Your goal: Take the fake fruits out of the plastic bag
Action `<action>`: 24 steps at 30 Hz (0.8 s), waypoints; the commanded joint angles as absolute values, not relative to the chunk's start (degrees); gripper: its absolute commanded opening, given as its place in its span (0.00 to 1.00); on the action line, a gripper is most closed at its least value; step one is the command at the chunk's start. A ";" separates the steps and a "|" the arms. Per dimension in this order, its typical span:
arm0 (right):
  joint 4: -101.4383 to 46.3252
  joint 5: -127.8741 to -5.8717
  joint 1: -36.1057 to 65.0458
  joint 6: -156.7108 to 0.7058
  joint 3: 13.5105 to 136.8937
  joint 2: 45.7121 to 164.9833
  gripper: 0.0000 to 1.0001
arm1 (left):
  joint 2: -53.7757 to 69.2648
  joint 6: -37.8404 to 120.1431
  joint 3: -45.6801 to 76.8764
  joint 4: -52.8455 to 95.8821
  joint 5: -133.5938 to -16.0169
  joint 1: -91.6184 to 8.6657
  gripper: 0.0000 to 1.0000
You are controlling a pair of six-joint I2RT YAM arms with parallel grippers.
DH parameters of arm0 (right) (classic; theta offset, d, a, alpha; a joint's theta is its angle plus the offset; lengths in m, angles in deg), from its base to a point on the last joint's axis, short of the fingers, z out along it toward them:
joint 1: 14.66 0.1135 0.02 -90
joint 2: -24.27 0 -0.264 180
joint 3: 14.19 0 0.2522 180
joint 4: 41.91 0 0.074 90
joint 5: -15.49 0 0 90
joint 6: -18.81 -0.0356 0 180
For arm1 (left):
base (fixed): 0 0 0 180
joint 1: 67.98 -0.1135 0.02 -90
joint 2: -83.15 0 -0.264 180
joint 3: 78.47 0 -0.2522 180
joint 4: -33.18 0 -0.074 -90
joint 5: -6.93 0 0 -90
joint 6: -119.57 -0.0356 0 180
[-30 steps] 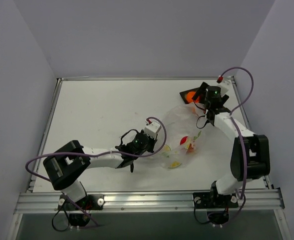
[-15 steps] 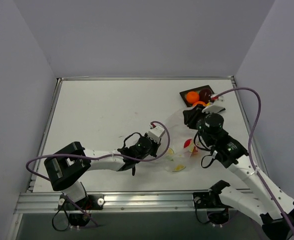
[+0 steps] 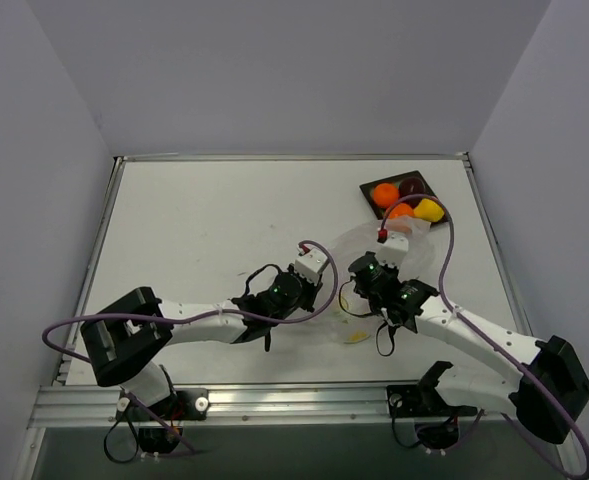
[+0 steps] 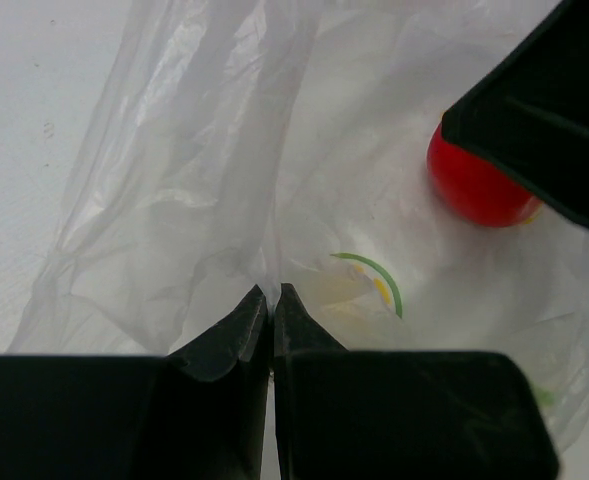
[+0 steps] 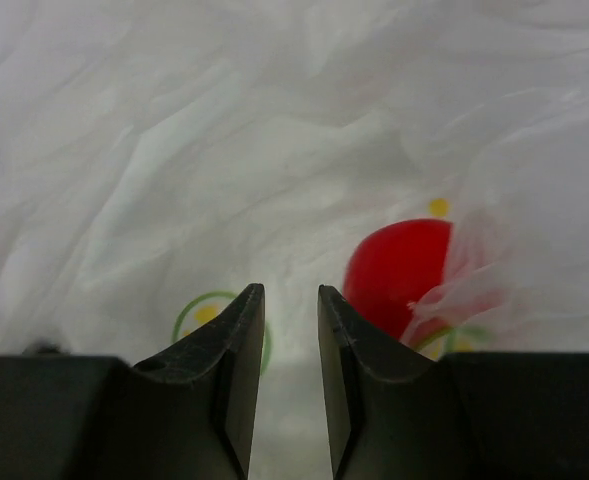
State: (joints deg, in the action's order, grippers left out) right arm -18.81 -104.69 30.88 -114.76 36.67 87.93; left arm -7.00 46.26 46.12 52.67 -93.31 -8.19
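The clear plastic bag (image 3: 414, 248) with printed citrus slices lies crumpled at mid-table. My left gripper (image 3: 326, 296) is shut on a fold of the bag's left edge (image 4: 272, 288). Inside the bag (image 4: 194, 170) lies a red apple (image 4: 479, 190), also seen through the plastic (image 5: 399, 265) just right of my right gripper (image 5: 291, 290). That gripper (image 3: 354, 290) hovers over the bag (image 5: 224, 130), jaws a narrow gap apart with nothing between them. From above, the apple is hidden under the right arm. Two orange balls (image 3: 383, 195) (image 3: 402, 211) and a yellow pear (image 3: 429, 210) sit on the tray.
The dark square tray (image 3: 419, 180) stands at the back right, near the table's right edge. The right arm's purple cable (image 3: 444, 250) loops over the bag toward the tray. The two grippers are close together at the bag's left side.
My right arm swung from the tray down to the bag, its jaws narrowing from wide open. The yellow pear now rests on the tray. My left gripper kept its hold on the bag.
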 commanded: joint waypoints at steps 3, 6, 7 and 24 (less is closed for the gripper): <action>-14.89 -111.86 23.41 -120.92 33.50 87.38 0.25 | -2.90 46.27 43.73 53.78 -95.45 -7.59 0.02; -13.13 -114.49 22.79 -124.44 31.04 84.57 0.26 | -2.11 46.71 43.91 53.52 -95.63 -7.59 0.02; -13.04 -114.50 22.18 -124.71 30.95 83.34 0.27 | -1.67 46.88 43.91 53.60 -95.81 -7.59 0.02; -14.88 -104.59 19.09 -125.07 31.04 90.54 0.73 | -1.40 47.15 43.47 52.73 -95.11 -7.59 0.03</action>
State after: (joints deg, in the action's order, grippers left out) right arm -15.16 -107.68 18.77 -124.53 31.38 91.27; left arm -2.78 46.63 46.12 52.17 -94.95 -7.81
